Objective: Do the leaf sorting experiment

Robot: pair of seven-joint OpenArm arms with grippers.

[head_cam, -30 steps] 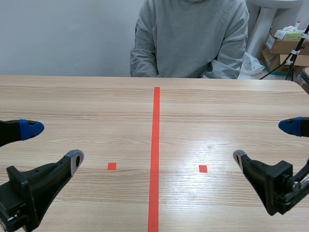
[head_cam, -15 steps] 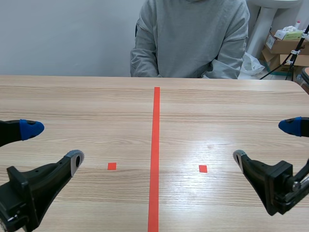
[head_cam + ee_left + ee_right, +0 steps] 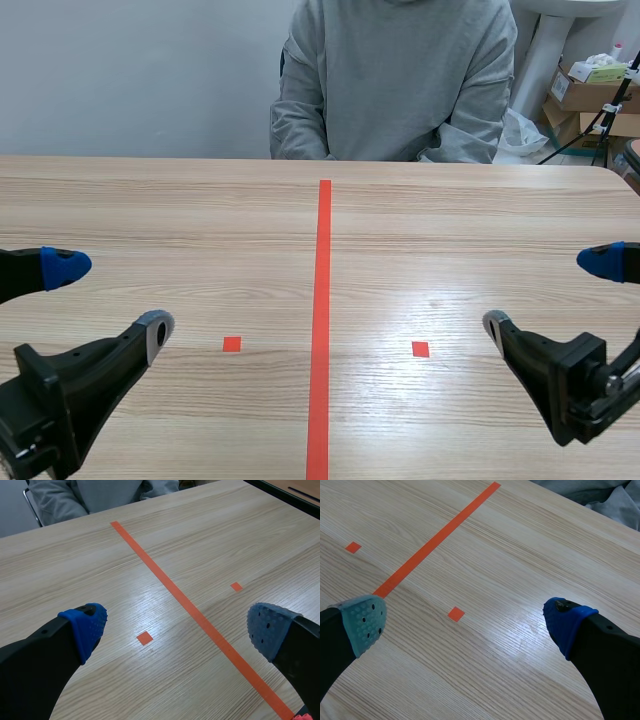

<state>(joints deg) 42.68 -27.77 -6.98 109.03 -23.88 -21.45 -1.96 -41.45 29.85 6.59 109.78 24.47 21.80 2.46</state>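
No leaves or sorting items show on the table (image 3: pixel 200 220) in any view. My left gripper (image 3: pixel 108 297) hovers well above the table at the near left, open, with nothing between its fingers; in its own wrist view the left gripper (image 3: pixel 177 625) spans bare wood and tape marks. At the near right, my right gripper (image 3: pixel 548 292) is open too and holds nothing; the right wrist view shows that same gripper (image 3: pixel 465 615) over bare wood.
A person in a grey sweatshirt (image 3: pixel 395 80) sits across the table, hands below its far edge. Cardboard boxes (image 3: pixel 590 100) and a white stand are behind at the right.
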